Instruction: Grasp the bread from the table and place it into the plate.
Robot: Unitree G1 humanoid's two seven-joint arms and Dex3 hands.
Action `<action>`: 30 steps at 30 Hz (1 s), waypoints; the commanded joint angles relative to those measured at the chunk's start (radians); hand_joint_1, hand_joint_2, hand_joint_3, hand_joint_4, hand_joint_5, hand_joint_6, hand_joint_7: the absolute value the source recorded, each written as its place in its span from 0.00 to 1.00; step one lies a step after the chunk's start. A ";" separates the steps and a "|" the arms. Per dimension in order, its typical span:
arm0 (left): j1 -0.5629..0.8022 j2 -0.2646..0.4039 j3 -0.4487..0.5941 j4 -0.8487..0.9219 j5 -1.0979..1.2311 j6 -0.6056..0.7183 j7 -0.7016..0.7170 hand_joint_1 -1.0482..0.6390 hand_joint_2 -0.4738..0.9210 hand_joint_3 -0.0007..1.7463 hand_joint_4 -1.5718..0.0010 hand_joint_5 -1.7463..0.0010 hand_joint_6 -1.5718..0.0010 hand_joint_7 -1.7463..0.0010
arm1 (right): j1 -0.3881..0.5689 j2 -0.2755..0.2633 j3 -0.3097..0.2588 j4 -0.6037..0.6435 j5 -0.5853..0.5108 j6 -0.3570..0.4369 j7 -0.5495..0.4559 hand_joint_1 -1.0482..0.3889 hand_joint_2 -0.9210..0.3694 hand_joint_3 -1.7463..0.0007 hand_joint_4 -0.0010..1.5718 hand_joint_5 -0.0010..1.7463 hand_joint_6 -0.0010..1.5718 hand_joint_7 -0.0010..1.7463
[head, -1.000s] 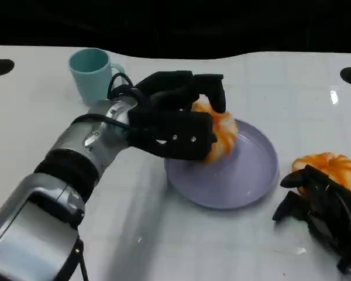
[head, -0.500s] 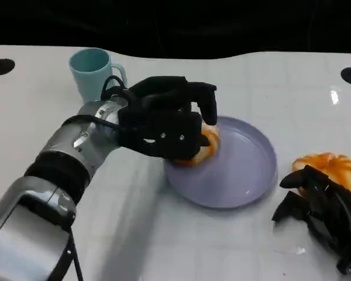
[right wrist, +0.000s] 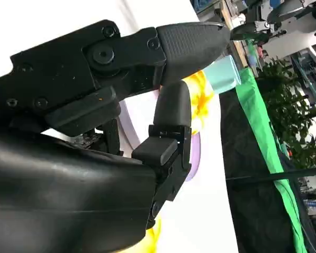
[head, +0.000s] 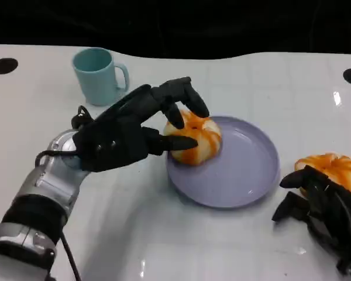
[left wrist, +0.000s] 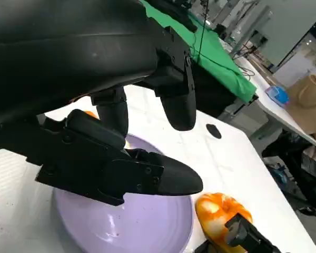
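Bread [head: 196,140] on plate [head: 245,175]; fingers [head: 184,96] alongside

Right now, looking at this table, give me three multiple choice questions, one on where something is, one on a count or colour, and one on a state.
1. Where does the orange glazed bread bun by the left hand lie?
A on the round lilac plate
B inside the cup
C on the bare table

2. How many orange buns are there?
A one
B two
C three

3. The light blue handled cup stands:
A tipped over
B upright
C stacked on the plate

A: it rests on the plate's left part.
B: a second bun lies by the right hand.
B: its mouth faces up.
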 commanded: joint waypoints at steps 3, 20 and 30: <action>0.001 0.010 0.019 -0.026 -0.010 0.005 -0.019 0.21 1.00 0.16 0.84 0.18 0.84 0.32 | 0.021 -0.006 -0.005 0.007 -0.003 0.016 -0.007 0.35 0.00 0.85 0.42 0.91 0.39 0.72; 0.681 -0.137 0.282 -0.686 -0.983 0.689 -0.284 0.24 1.00 0.20 0.52 0.04 0.55 0.33 | 0.021 -0.009 -0.004 -0.001 0.000 0.030 -0.009 0.35 0.00 0.86 0.43 0.89 0.40 0.70; 0.788 -0.123 0.340 -0.812 -1.080 0.962 -0.274 0.25 1.00 0.16 0.45 0.00 0.49 0.21 | 0.030 -0.009 -0.003 -0.017 -0.001 0.034 -0.017 0.35 0.00 0.86 0.43 0.88 0.41 0.69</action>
